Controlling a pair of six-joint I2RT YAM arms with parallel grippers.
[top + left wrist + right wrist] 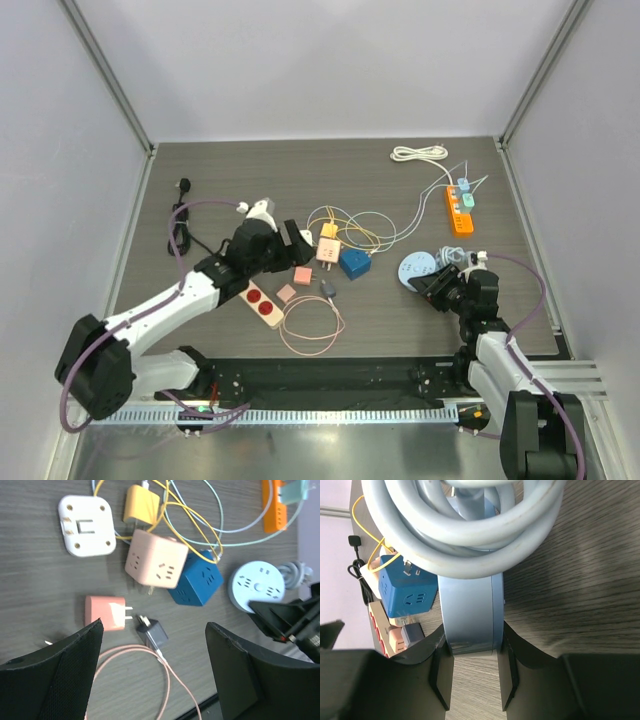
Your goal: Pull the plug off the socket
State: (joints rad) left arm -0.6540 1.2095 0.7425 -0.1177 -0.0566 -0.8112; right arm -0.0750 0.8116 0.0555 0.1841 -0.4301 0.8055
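If clamped, right hand (473, 652) round socket (469, 605).

Top external: high behind, looking down on whole desk (350, 170).
Left wrist: near, angled down.
Right wrist: very close, skimming low.
Shared: blue cube socket (196, 584) in all.

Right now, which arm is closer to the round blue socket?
Right. The right arm has its jaws squeezing the round blue socket by its rim. The left arm is apart from it, jaws open near the pink plug.
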